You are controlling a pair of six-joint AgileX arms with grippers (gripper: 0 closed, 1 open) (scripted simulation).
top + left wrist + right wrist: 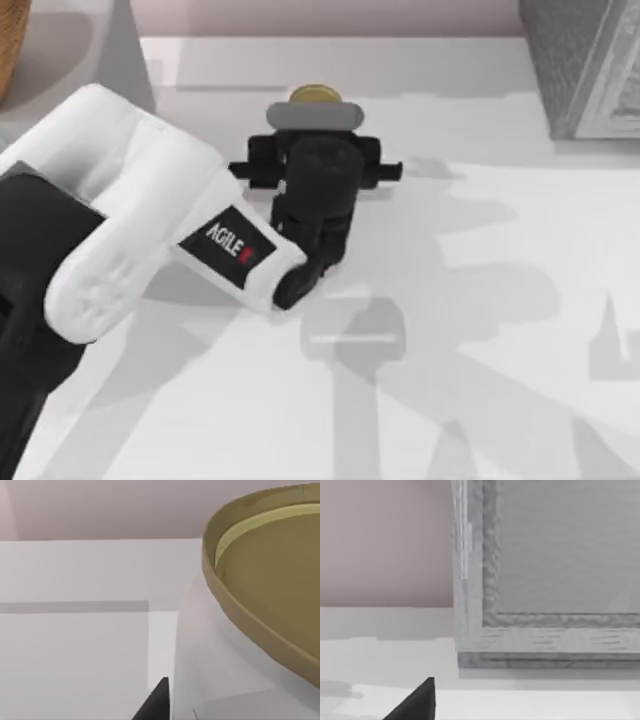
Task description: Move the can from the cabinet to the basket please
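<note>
Reading "AGILE": left arm [150, 240] beside can [313, 95]

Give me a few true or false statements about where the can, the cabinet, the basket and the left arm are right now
1. The left gripper is right at the can. True.
2. The can sits inside the basket. False: it is at mid-table, apart from the basket at the top view's far left.
3. The cabinet is at the top view's upper right. True.
4. The can's top is bright blue. False: it is dull gold.
</note>
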